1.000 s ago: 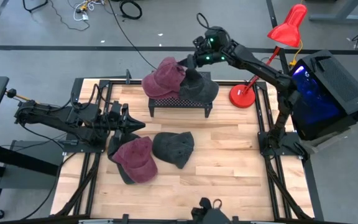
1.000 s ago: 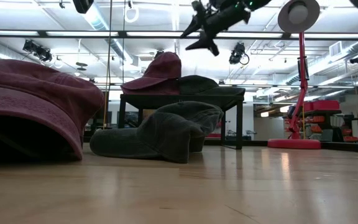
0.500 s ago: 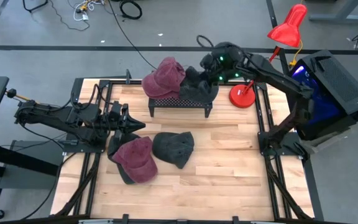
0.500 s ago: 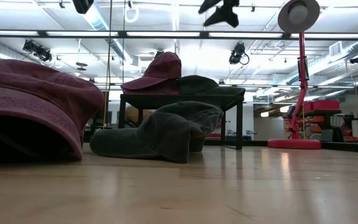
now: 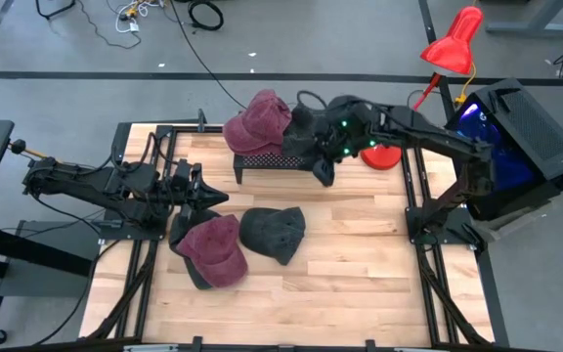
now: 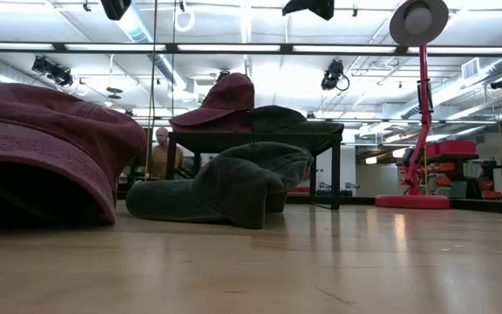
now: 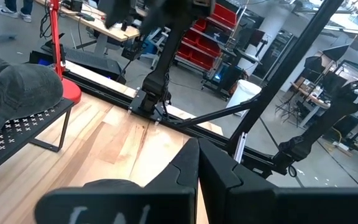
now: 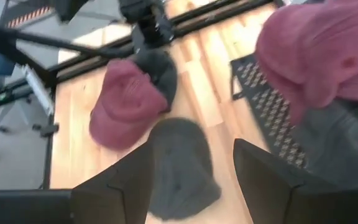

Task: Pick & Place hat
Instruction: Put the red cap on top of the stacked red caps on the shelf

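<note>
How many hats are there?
5, maybe more underneath: a maroon hat and a dark hat on the black rack; a maroon hat and two gray hats on the table.

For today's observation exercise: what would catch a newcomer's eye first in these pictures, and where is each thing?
First, the hats: a maroon hat and a dark grey hat sit side by side on the black mesh stand at the table's far edge. Another maroon cap and two grey caps lie on the wood near the left pincer. The right pincer, open, hovers over the stand beside the bright red lamp.
</note>
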Controlling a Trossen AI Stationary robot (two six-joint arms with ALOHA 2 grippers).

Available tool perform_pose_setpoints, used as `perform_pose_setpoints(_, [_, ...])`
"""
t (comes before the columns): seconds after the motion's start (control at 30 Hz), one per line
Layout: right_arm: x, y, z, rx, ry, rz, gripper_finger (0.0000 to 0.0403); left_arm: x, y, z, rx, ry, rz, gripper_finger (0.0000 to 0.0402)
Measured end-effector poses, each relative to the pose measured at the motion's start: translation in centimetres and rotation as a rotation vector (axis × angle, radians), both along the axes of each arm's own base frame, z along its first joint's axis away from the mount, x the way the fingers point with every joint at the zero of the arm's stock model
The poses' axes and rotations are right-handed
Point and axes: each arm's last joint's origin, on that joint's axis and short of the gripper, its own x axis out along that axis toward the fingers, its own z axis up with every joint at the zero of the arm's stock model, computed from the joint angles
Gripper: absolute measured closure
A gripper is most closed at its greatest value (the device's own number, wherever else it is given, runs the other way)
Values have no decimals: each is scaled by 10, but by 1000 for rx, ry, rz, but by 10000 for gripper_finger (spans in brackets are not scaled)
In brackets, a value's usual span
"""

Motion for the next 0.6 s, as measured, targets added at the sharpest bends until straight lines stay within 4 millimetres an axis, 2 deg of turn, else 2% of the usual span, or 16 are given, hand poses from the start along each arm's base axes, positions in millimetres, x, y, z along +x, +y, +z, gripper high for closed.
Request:
perform_pose_setpoints(0.2, [-1, 25, -6, -9, 85, 7, 188, 0, 0, -1, 3, 13, 0, 390])
perform_pose_setpoints(0.37, [2, 46, -9, 0, 88, 15, 188, 0, 0, -1, 7, 14, 0, 390])
perform_pose_setpoints(0.6, [16, 71, -55, 87, 106, -27, 188, 0, 0, -2, 9, 19, 0, 390])
